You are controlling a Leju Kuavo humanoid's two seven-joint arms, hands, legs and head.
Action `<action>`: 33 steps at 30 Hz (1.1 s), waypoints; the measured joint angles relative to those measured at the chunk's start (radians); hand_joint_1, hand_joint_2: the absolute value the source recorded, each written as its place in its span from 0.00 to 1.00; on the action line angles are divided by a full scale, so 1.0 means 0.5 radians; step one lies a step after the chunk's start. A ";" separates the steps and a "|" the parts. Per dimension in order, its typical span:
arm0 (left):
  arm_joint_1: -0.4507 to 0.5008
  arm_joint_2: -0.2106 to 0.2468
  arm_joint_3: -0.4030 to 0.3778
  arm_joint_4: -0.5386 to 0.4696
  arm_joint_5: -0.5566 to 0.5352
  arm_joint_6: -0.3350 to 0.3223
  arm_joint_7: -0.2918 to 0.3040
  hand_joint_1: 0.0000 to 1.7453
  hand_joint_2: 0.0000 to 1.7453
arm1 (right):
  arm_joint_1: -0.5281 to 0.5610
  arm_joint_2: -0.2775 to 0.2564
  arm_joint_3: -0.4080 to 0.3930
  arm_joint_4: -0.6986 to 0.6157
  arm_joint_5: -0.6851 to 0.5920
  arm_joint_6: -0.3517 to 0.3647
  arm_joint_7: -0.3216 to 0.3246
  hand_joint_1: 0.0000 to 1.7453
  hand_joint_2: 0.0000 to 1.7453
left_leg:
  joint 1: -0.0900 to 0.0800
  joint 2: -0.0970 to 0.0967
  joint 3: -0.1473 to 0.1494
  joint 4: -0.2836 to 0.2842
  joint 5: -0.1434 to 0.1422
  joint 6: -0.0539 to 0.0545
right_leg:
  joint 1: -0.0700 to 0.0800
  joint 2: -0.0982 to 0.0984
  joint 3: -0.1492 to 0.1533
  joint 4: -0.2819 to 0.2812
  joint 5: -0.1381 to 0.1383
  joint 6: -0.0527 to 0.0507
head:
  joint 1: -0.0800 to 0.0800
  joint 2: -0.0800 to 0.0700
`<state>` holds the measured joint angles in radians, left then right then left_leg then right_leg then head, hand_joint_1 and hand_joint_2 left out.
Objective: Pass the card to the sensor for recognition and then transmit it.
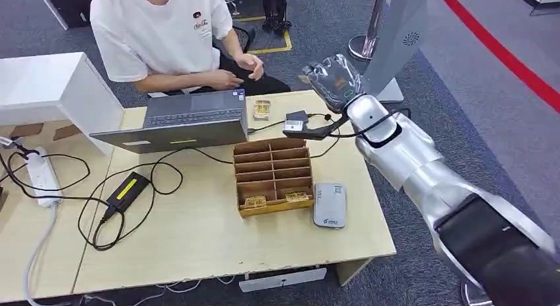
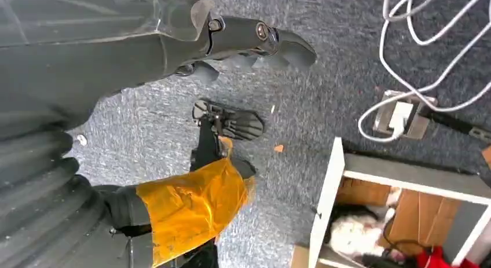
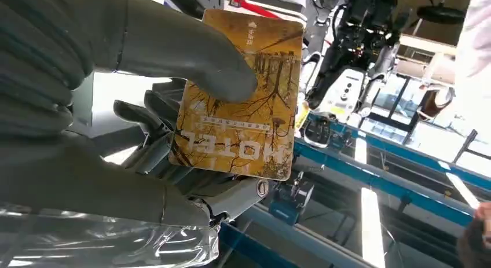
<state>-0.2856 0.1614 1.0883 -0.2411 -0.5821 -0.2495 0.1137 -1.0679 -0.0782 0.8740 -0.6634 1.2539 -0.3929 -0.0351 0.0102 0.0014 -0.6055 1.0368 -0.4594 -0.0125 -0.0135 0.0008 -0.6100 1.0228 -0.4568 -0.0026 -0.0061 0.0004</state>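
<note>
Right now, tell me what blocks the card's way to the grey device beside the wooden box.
Nothing visible. The right hand holds the card up; the grey device lies uncovered, the wooden box beside it.

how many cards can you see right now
4 spots: one in the right hand, card; two in the box's front row; one by the laptop. Those on the table may be stacks hiding more.

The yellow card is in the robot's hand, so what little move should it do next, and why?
Probably bring the right hand down toward the grey sensor beside the cardboard organizer. The thumb already presses the card against the fingers, so the hold looks firm. But the hand is raised beyond the table's far edge, well away from the sensor, so the card likely cannot be read there.
</note>
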 joint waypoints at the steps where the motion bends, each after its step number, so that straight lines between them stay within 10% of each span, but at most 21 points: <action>1: 0.000 0.000 0.000 0.000 0.005 0.002 0.000 0.00 1.00 | 0.009 -0.003 0.003 0.000 0.000 -0.009 -0.001 1.00 1.00 | 0.000 0.000 0.000 0.000 0.000 0.000 | 0.000 0.000 0.000 0.000 0.000 0.000 | 0.000 -0.001; 33: 0.144 0.066 0.037 0.000 0.089 -0.073 -0.063 0.00 1.00 | 0.527 -0.483 -0.061 -0.328 -0.124 -0.455 -0.124 1.00 1.00 | 0.000 -0.002 -0.002 0.000 -0.001 0.000 | 0.000 -0.003 0.000 -0.002 0.000 0.000 | 0.000 -0.001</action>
<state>-0.2136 0.1946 1.1071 -0.2411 -0.5379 -0.2861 0.0824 -0.8043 -0.3197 0.8434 -0.8274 1.1917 -0.6206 -0.0973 0.0103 0.0006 -0.6066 1.0368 -0.4599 -0.0125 -0.0134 -0.0005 -0.6098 1.0220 -0.4571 -0.0024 -0.0061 0.0000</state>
